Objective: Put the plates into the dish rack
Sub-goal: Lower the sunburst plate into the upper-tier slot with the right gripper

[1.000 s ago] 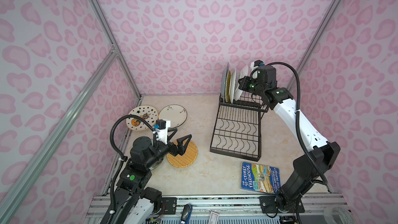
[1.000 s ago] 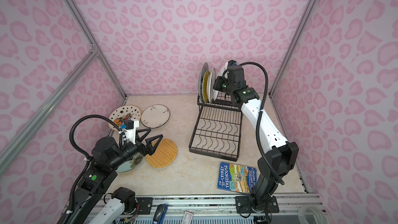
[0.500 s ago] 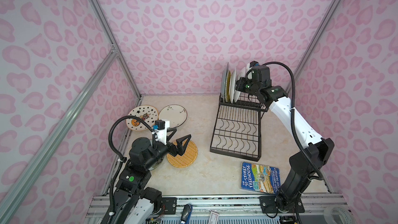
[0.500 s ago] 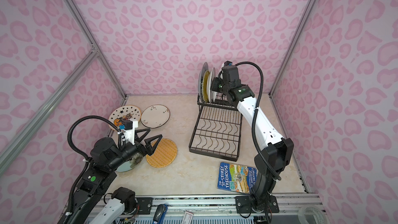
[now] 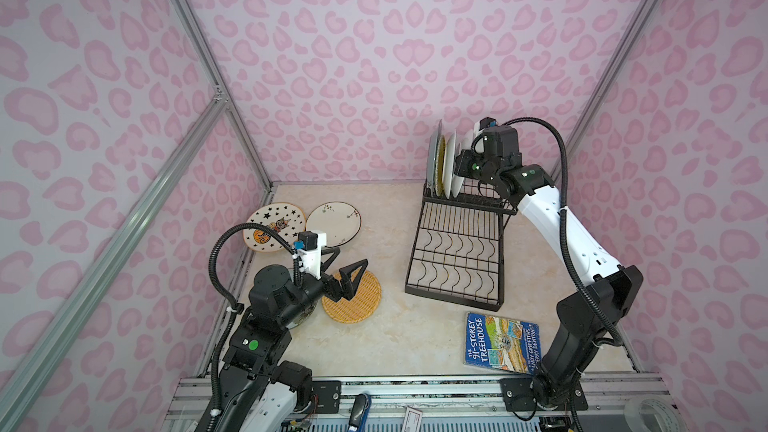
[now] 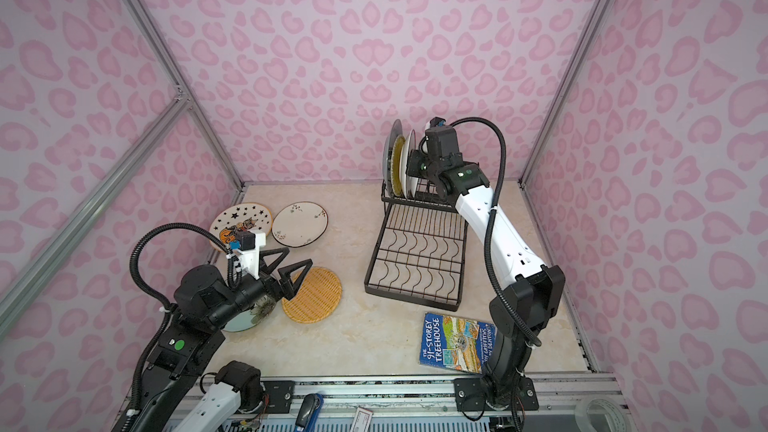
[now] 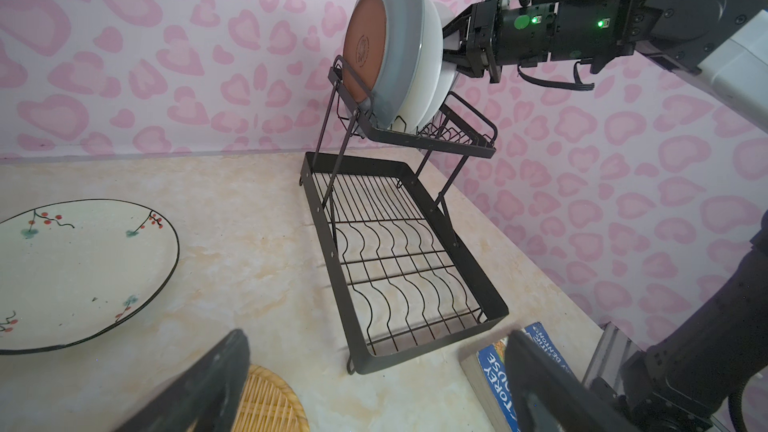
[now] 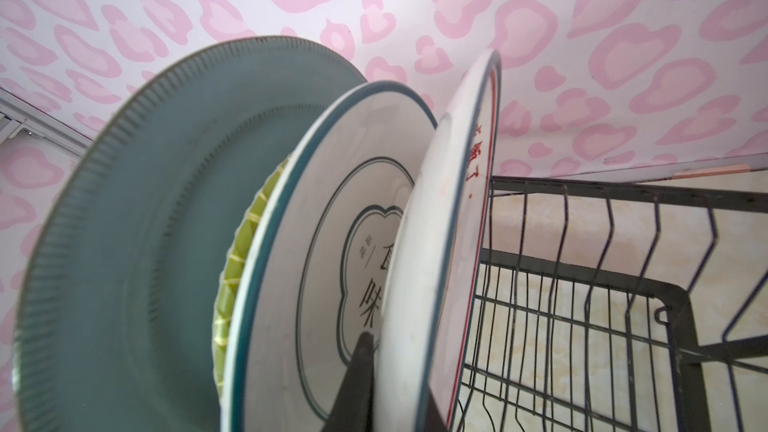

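Checking in on the plate loading. In a top view our left gripper (image 5: 352, 256) hangs spread wide over the orange woven plate (image 5: 353, 299), probably the next pick. The star plate (image 5: 274, 231) and sprig plate (image 5: 336, 223) lie flat, well apart from the dish rack (image 5: 453, 301).

Left wrist view: the teal-grey plate (image 7: 399, 56) stands on edge in the raised basket, propped by the wires.

Right wrist view: our right gripper (image 8: 395, 384) pinches the rim of the red-lettered plate (image 8: 453, 243), seating it upright just beside the ring plate (image 8: 324, 243).

Bright even light, soft shadows — fg blurry
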